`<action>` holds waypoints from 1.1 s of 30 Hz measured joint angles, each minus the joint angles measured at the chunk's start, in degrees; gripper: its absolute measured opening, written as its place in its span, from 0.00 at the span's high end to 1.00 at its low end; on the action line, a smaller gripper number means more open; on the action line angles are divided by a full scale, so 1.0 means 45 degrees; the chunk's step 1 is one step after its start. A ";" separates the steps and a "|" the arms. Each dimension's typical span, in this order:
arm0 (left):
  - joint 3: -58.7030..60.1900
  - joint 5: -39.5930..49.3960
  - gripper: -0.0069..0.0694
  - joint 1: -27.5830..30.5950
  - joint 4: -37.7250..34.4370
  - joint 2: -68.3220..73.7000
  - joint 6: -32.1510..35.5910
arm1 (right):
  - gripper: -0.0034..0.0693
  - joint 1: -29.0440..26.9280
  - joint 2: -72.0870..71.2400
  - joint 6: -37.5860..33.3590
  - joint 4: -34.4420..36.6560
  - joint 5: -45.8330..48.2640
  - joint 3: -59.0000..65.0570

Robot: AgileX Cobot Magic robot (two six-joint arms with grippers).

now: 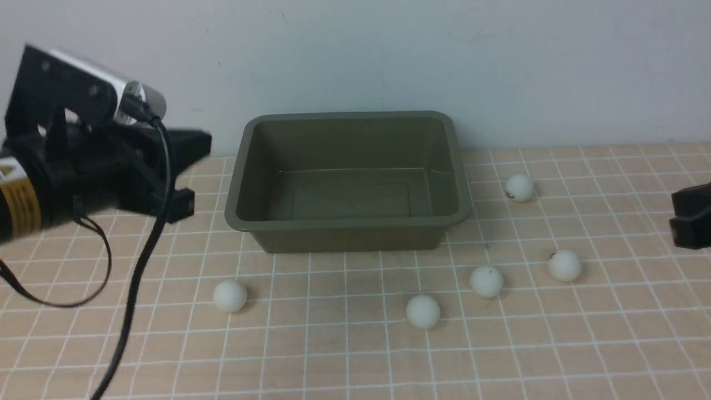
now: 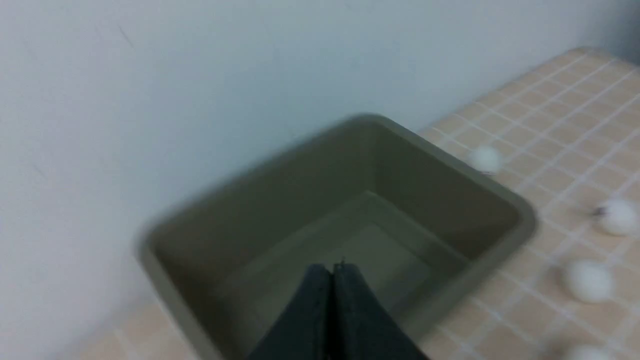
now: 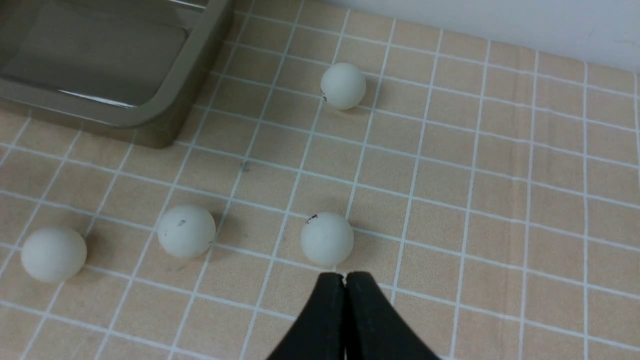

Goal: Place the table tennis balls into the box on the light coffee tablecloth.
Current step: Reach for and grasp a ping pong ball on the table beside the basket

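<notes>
No ball has been put in the box (image 1: 344,240) yet; it is seen empty just ahead of the left claw (image 2: 332,270), which is clenched shut on nothing. All five table tennis balls (image 1: 486,281) are seen lying on the light coffee tablecloth (image 1: 611,344), and the nearest ball (image 3: 327,238) is found just in front of the right claw (image 3: 345,280), also clenched and empty.

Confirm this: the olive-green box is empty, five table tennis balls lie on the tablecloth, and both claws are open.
Wrong on the claws: the left claw and right claw are shut, as each wrist view shows. The box is empty; five table tennis balls lie on the tablecloth.
</notes>
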 joint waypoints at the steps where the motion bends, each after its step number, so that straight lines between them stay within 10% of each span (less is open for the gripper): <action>1: -0.0486 0.0828 1.00 -0.0011 -0.0028 0.0000 0.1389 | 0.97 0.0000 0.0000 -0.0004 0.0000 0.0000 0.0000; 7: -0.1218 0.7006 1.00 -0.0011 -0.0929 0.0014 0.4391 | 0.97 0.0000 0.0000 -0.0015 0.0000 0.0000 0.0000; 14: -0.1301 1.7155 1.00 0.0013 -1.0326 0.0029 0.7275 | 0.97 0.0000 0.0000 -0.0015 0.0000 0.0000 0.0000; 19: -0.1265 1.7576 1.00 -0.0012 -1.7782 0.0029 1.3383 | 0.97 0.0000 0.0000 -0.0015 0.0000 0.0000 0.0000; 23: -0.1265 1.6397 1.00 -0.0040 -2.0571 0.0230 1.7220 | 0.97 0.0000 0.0000 -0.0116 0.0000 0.0000 0.0000; 33: -0.1265 1.5668 1.00 -0.0040 -2.3578 0.1865 1.9425 | 0.97 0.0000 0.0000 -0.0265 0.0000 0.0116 0.0000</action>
